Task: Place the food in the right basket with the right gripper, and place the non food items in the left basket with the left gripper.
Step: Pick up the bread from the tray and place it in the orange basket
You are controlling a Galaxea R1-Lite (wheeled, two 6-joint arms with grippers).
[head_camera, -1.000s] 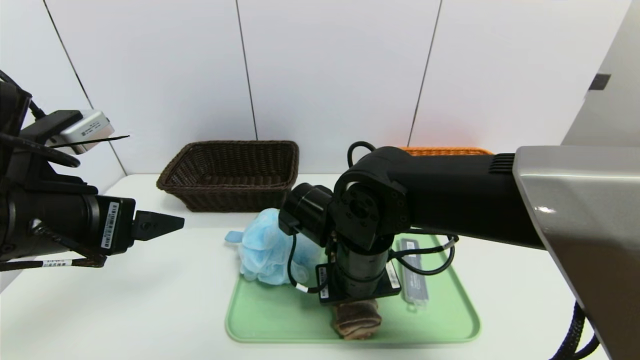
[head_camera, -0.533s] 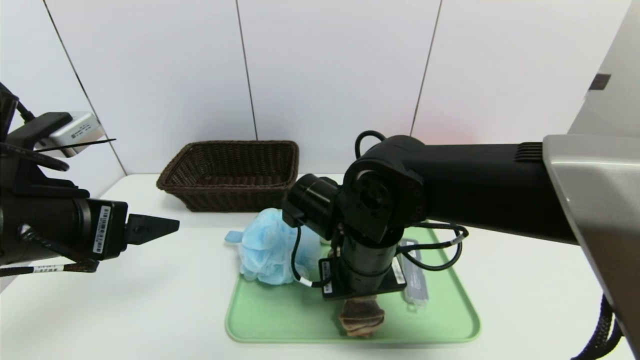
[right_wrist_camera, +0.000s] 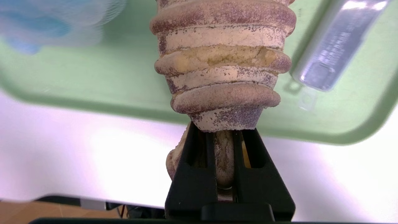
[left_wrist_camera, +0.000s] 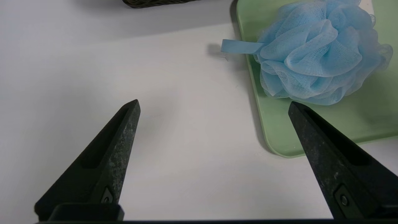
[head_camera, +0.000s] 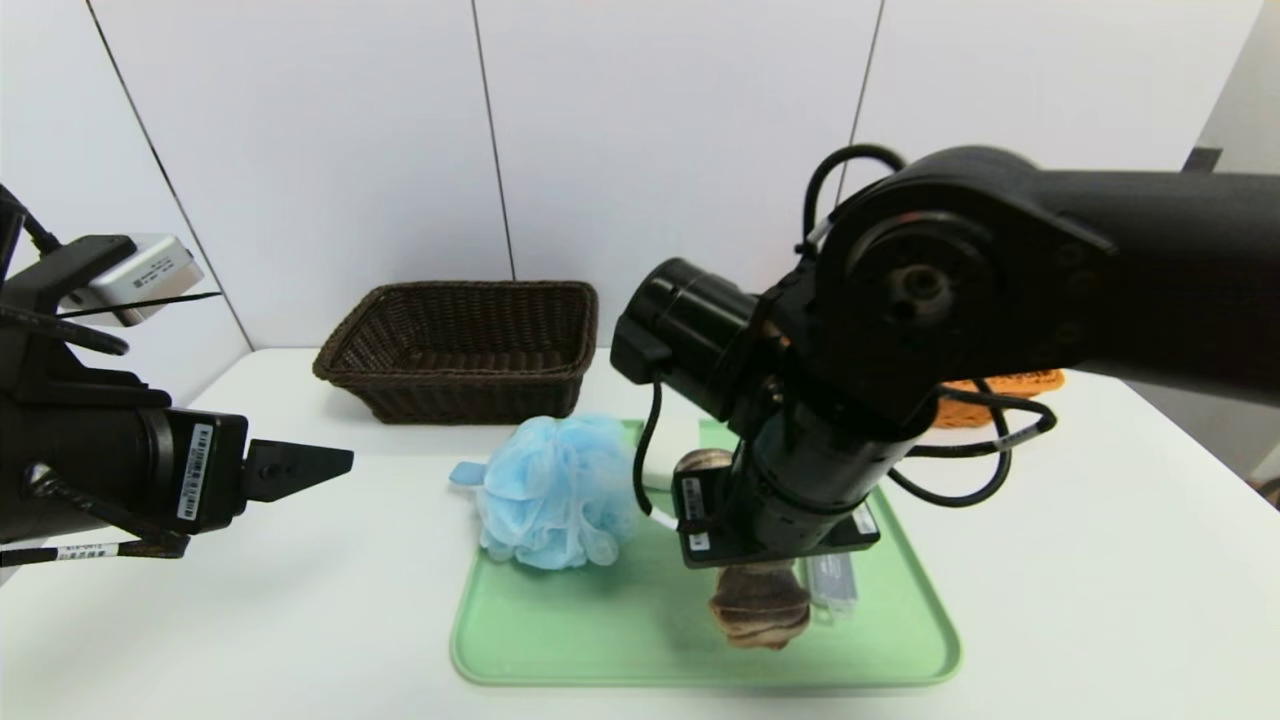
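The food, a brown and tan striped loaf, hangs lifted above the green tray. My right gripper is shut on the middle of it. On the tray's far left corner sits the light blue bath pouf. The slim grey case lies on the tray beside the loaf. My left gripper hovers open over the bare table left of the tray, holding nothing. At the back stands the dark brown left basket. The orange right basket is mostly hidden behind my right arm.
The white table runs to a white panelled wall close behind the baskets. My right arm's bulky elbow hangs over the tray's right half. The table's front edge lies just below the tray.
My right gripper closed on the loaf and raised it off the tray, the arm swinging up and to the right. The left gripper barely moved and stayed open.
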